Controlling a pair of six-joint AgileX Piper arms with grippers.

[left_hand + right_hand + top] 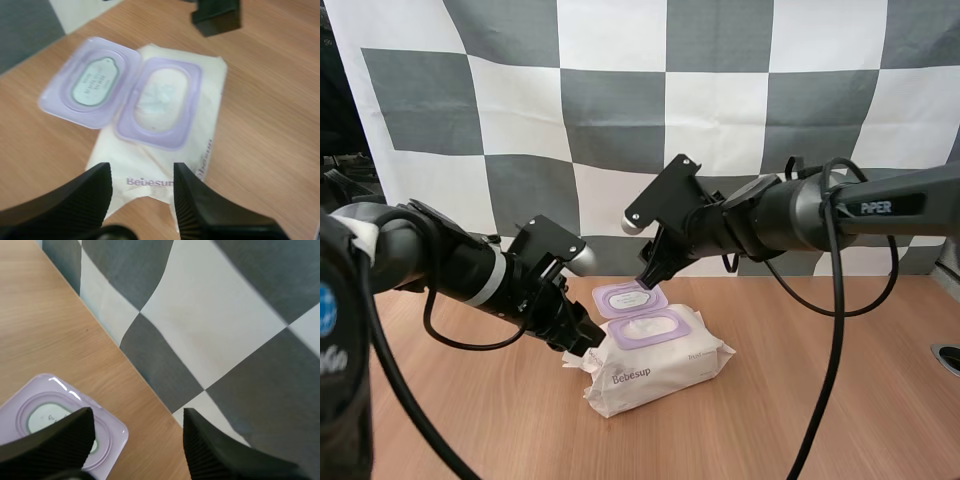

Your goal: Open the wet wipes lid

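**1. Desk** (440,420). Wood top that carries everything below.

**2. Left hand** (588,338). At the near-left end of the pack. Its 2 fingers stand well apart with the ribbed faces turned inward, and the pack's end shows between the tips. It grips nothing. Whether a tip touches the film cannot be told.

**3. Pack** (660,368). Cream pouch at mid desk, lying flat with its printed face up.
- Long axis: near-left to far-right.
- Handling, judged: light and soft, gives under pressure, the film is likely slippery, and it would slide or buckle if pushed.
- Best steadied at 1 end, clear of the opening.

**4. Opening** (652,327). Purple oval frame on the pack's top face, uncovered, with a white wipe visible inside.

**5. Lid** (630,298). Purple flap, already swung fully back.
- Lies flat on the far side of the opening, inner face up, hinged along the frame's far edge.
- Handling, judged: thin, stiff plastic on a weak hinge.
- Take hold at the free edge opposite the hinge.

**6. Right hand** (647,277). Just above the lid's far edge, fingers spread wide, holding nothing.
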